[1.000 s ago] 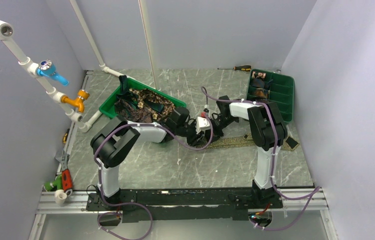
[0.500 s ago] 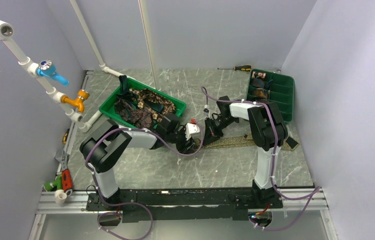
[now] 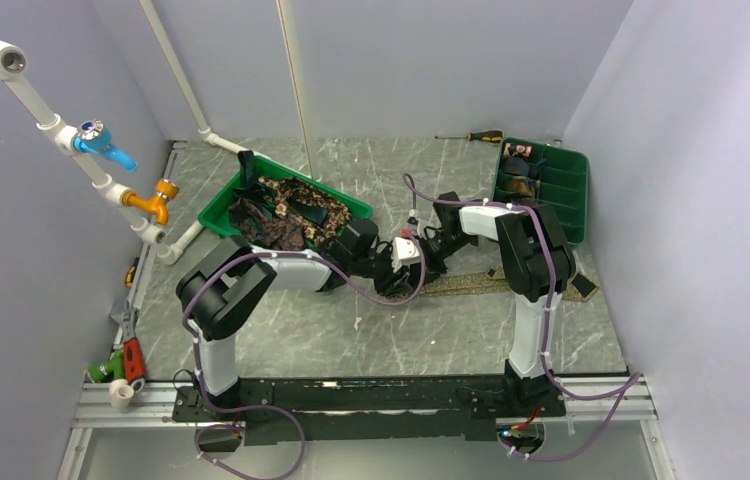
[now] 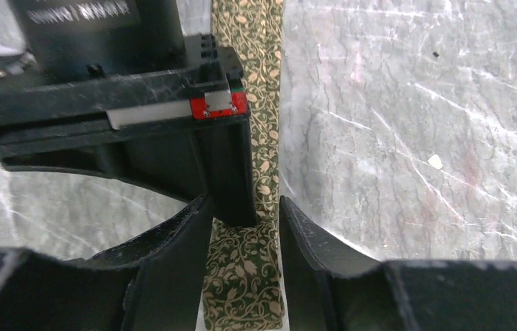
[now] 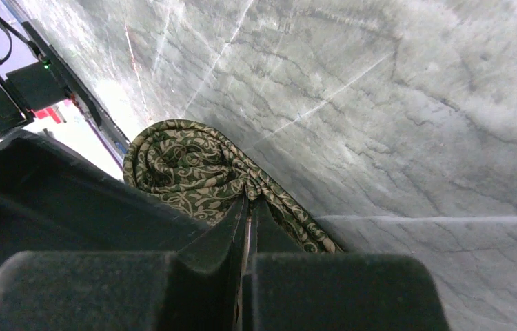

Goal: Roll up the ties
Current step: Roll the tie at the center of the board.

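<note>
A green tie with a tan vine pattern lies as a strip (image 3: pixel 491 284) across the table's middle right, its left end wound into a small roll (image 4: pixel 242 276). My left gripper (image 4: pixel 243 201) is partly open, with a finger on each side of the tie. Opposite it, my right gripper (image 5: pixel 249 200) is shut, pinching the fabric at the roll's (image 5: pixel 187 165) edge. In the top view both grippers, left (image 3: pixel 413 268) and right (image 3: pixel 429 262), meet at the strip's left end and hide the roll. More ties lie heaped in a green tray (image 3: pixel 213 208).
A green compartment tray (image 3: pixel 561 190) at the back right holds small rolled ties (image 3: pixel 519 185). A screwdriver (image 3: pixel 476 136) lies beside it. White pipes with valves (image 3: pixel 101 145) run along the left wall, and hand tools (image 3: pixel 126 360) sit at the near left.
My left arm drew back to the left, then returned to the tie with its jaws partly open. The right arm held still.
</note>
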`<state>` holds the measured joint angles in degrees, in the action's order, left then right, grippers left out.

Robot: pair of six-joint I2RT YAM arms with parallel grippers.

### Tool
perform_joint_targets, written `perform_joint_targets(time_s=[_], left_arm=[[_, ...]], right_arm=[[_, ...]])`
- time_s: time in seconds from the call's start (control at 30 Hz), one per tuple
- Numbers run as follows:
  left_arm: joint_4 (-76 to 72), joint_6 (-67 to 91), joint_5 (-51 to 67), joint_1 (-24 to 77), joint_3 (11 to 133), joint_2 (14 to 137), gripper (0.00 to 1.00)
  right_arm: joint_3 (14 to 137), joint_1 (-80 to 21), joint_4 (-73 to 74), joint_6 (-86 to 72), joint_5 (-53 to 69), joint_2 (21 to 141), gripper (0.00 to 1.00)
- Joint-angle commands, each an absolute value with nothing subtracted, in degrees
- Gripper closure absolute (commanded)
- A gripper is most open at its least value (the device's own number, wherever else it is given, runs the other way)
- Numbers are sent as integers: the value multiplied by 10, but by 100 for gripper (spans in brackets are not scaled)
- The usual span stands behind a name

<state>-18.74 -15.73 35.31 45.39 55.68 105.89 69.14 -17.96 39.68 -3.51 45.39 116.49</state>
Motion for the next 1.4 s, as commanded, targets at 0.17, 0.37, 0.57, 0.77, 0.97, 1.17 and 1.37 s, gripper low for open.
perform_joint_targets(time_s=[0.17,0.37,0.57,0.77,0.97,1.17,1.37], left_arm=[[-216,-129,346,435,498,1031,32],[-224,-165,342,425,440,992,21],[-238,-151,353,426,460,1026,34],[-236,-130,366,433,503,1038,56],[-239,-112,374,451,540,1050,56],[-192,-117,331,469,573,1122,55],[-150,-160,275,468,536,1149,56]], right_arm=[[679,-183,368,-15,390,1174,100],[669,-180,367,-13,387,1170,100],[664,-178,363,-16,386,1167,100],[667,-178,361,-20,388,1171,100],[671,-178,362,-20,388,1173,100],[670,-179,358,-26,397,1170,100],[668,-179,354,-32,409,1167,100]])
